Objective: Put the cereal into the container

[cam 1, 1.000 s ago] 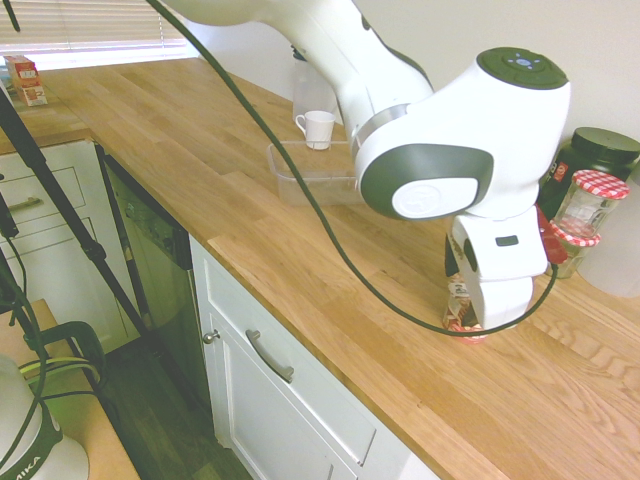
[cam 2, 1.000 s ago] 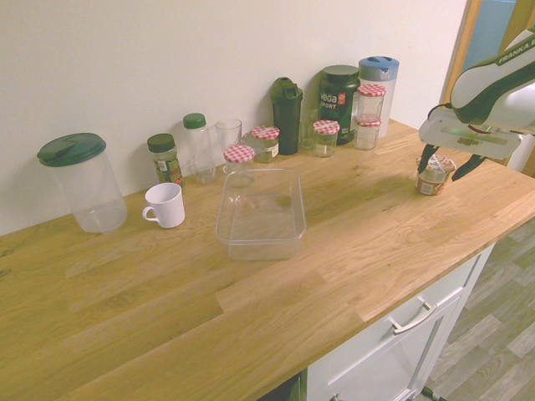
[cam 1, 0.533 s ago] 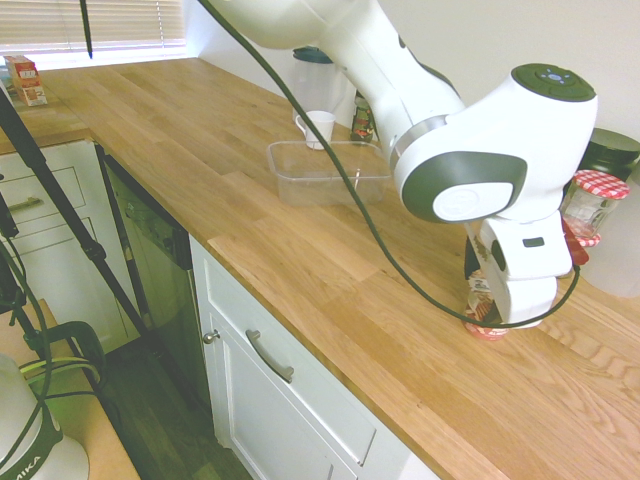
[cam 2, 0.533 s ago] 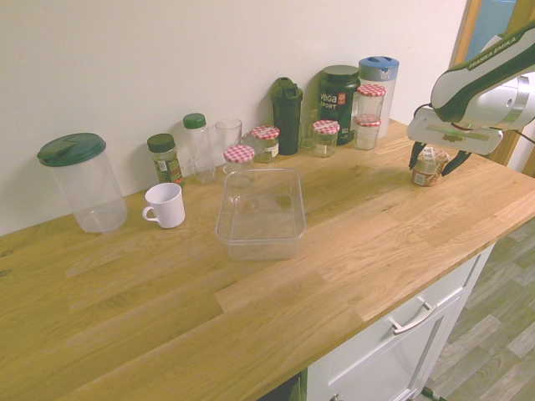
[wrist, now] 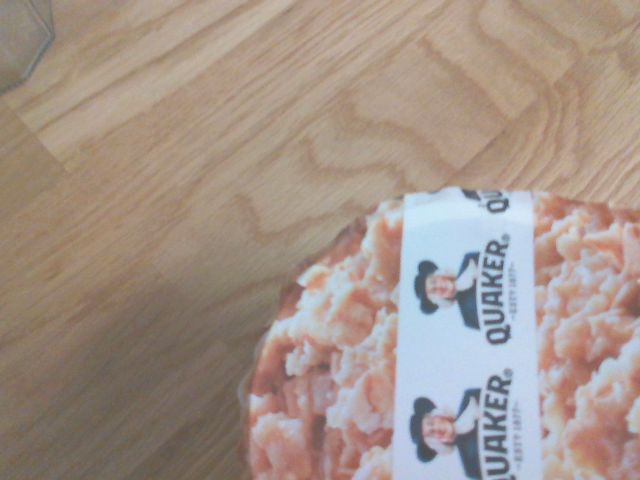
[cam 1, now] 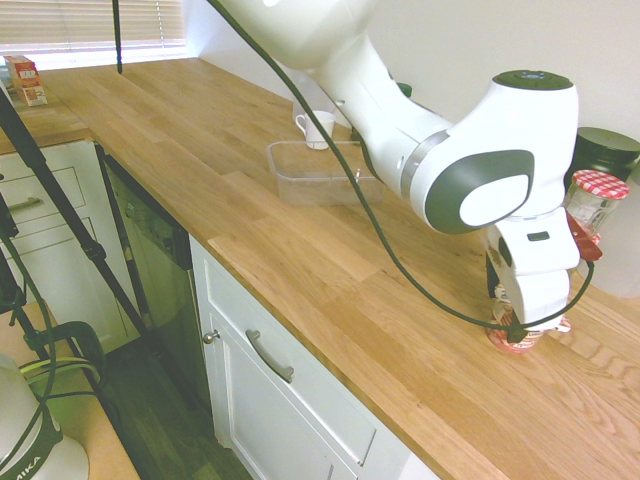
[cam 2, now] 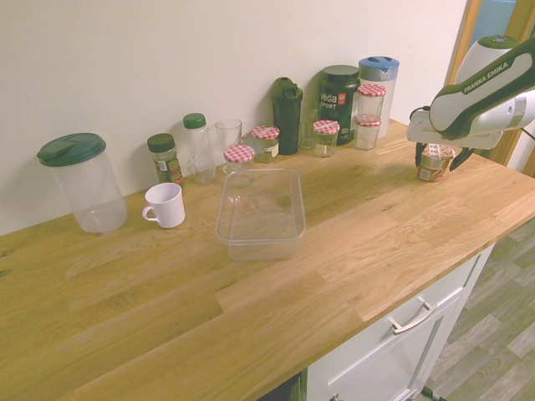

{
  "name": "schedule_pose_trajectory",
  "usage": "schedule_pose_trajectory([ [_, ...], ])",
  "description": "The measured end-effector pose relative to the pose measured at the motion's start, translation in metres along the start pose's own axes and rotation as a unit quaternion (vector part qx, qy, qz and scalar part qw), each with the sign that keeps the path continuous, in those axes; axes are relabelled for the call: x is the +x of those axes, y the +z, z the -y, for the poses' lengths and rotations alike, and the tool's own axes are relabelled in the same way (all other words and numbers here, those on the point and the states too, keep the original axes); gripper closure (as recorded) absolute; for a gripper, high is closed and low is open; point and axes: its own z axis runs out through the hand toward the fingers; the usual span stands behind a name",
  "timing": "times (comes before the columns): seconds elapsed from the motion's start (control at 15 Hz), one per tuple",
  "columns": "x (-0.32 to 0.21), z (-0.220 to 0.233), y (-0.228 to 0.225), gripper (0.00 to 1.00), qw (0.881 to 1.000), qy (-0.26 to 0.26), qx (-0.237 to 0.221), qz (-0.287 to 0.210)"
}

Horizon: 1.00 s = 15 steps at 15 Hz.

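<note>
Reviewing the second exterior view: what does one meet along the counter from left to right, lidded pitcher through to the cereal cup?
Green-lidded pitcher → white mug → clear container → dark shaker bottle → black Vega tub → cereal cup

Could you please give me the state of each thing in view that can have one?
Gripper: open, around the cereal
Cereal: lidded, upright on the counter
Container: lidless, empty
Mug: upright
Pitcher: lid on
Shaker: lid on
Cabinet door: shut
</note>
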Motion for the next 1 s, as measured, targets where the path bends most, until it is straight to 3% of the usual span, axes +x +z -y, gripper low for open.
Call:
schedule_pose_trajectory([
  [0.47,-0.0073,0.0048,0.0034,1.0,0.998,0.001,0.0,-0.058],
  [1.0,-0.0112,0.0071,0.0053,1.0,0.998,-0.001,0.006,-0.069],
])
